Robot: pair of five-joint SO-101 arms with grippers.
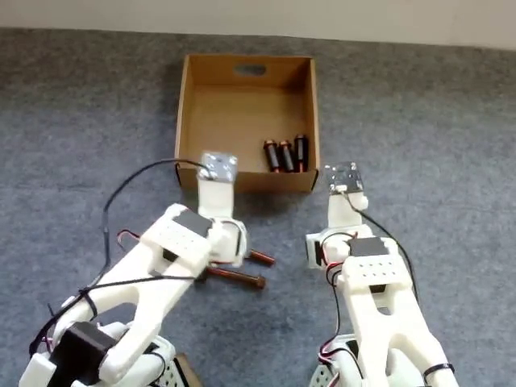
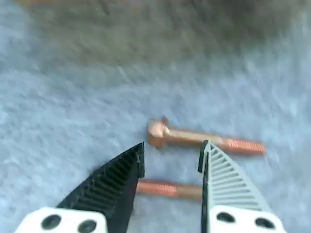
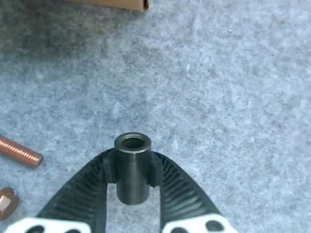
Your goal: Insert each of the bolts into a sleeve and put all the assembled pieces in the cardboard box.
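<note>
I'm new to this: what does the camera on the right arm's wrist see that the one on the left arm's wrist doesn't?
The right wrist view adds a black hollow cylindrical sleeve clamped in the right gripper. The left wrist view instead has the left gripper, open. Both share the grey carpet-like table surface and copper-coloured threaded metal bolts.
</note>
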